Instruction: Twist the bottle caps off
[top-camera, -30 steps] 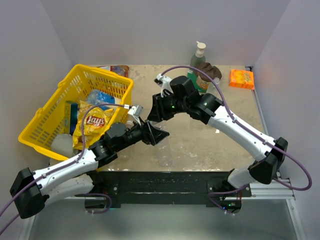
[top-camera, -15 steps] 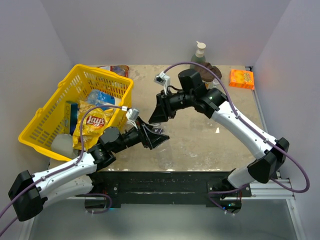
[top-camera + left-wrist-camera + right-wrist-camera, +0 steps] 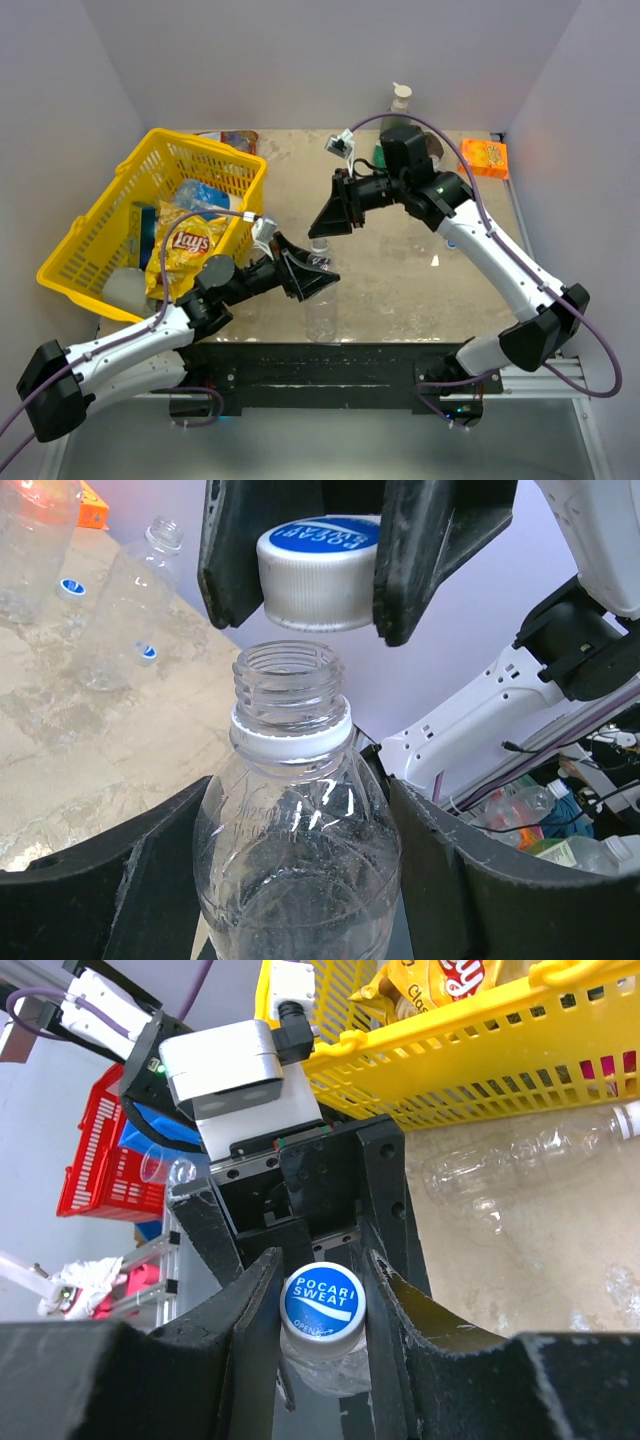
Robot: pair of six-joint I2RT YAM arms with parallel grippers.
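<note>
Two grippers, one clear bottle [image 3: 300, 820] — left gripper [image 3: 308, 278] clamped on its body, neck bare; right gripper [image 3: 325, 223] pinching the blue-topped cap [image 3: 322, 568] just above that neck, not touching. Another uncapped bottle [image 3: 125, 610] standing on the table [image 3: 60, 740] behind.

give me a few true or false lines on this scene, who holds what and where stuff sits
1. The cap is off the bottle and hangs just above its open neck. True.
2. The left jaws hold the cap. False: the right jaws pinch it, and the left jaws grip the bottle.
3. The Lay's bag lies in the yellow basket. True.
4. The orange packet sits in the basket. False: it lies on the table, at the far right corner.
</note>
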